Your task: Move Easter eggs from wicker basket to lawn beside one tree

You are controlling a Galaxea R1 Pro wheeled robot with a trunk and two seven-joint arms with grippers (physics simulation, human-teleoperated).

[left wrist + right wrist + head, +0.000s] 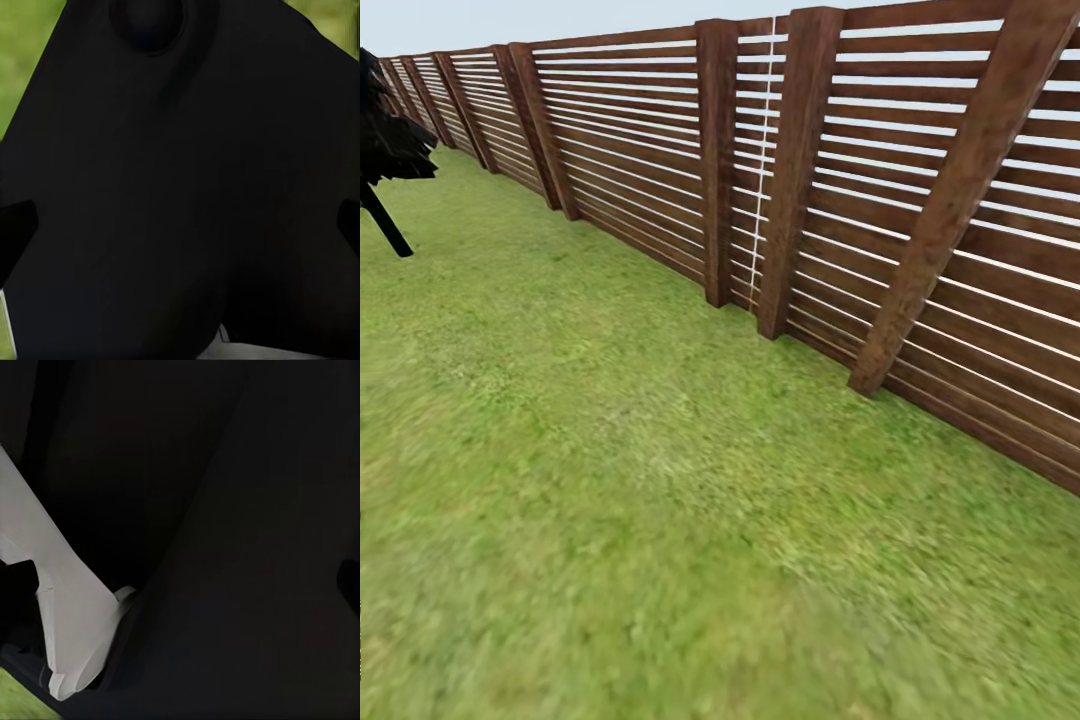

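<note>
The lawn (pixel 610 500) spreads as short green grass across the head view, up to the garden's slatted fence. The Easter eggs and the wicker basket are out of view. In the left wrist view my left gripper (pixel 180 232) faces a dark part of the robot's body, its black fingertips (pixel 15 232) far apart at the picture's edges, nothing between them. My right gripper (pixel 180 585) stands the same way in the right wrist view, fingertips (pixel 349 585) wide apart, in front of dark and white body panels.
A brown slatted wooden fence (pixel 920 200) with slanted posts runs from the near right to the far left. A black-leaved tree (pixel 390 140) with a thin dark trunk stands at the far left. Open grass lies ahead and to the left.
</note>
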